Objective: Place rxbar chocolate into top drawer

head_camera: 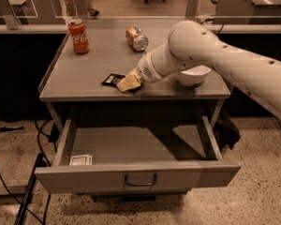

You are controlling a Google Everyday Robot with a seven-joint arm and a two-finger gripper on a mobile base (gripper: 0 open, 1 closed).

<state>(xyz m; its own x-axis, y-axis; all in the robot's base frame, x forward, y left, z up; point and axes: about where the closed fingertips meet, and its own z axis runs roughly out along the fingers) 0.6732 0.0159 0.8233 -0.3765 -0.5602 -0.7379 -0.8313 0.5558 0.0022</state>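
Camera view of a grey cabinet from the front and above. The robot arm (225,55) reaches in from the right across the surface (84,74). Its pincer (127,84) is low near the front edge, tips down at the right end of the rxbar chocolate (112,79). Whether the pincer is open or closed on the bar cannot be told. The bar lies flat on the surface, above the top drawer (187,175), which stands pulled out with its bar handle (140,179) centred on the front panel. A small white packet (80,160) sits in the drawer's front left corner. A red can (78,35) stands upright at back left, a second can (137,38) lies on its side near it, and a white bowl (194,75) is partly hidden behind the arm.
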